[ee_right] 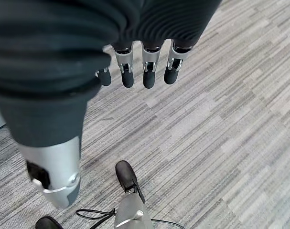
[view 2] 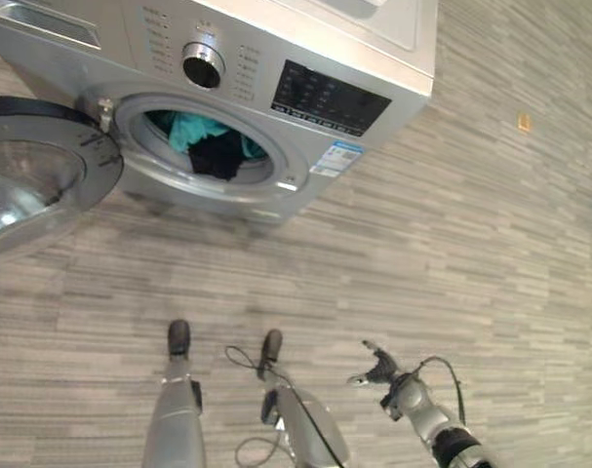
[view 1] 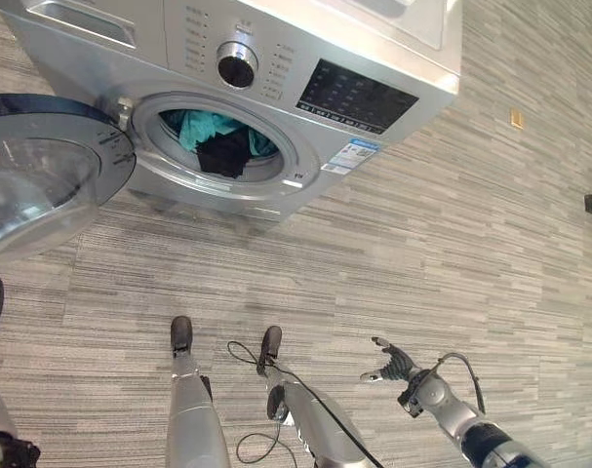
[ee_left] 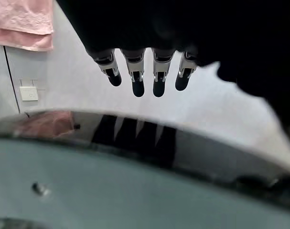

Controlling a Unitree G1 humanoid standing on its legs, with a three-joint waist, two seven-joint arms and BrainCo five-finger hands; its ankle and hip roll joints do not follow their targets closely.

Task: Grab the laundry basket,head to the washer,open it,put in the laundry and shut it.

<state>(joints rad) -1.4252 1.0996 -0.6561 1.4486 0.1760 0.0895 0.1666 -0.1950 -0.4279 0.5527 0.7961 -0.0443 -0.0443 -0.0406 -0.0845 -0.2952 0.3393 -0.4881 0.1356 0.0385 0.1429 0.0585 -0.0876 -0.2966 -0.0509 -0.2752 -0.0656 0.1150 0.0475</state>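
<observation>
Two garments — teal laundry (view 1: 206,125) and a black piece (view 1: 222,154) — lie inside the washer (view 1: 276,88) drum, whose door (view 1: 42,175) stands swung wide. Your left hand (ee_left: 145,78) hovers at the door rim, fingers straight, holding nothing. Your right hand (view 1: 391,363) hangs relaxed above the carpet (view 1: 452,244).

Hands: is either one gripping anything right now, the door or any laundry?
Nothing is held. The left hand hangs open over the washer door; the right hand is open above the floor.
</observation>
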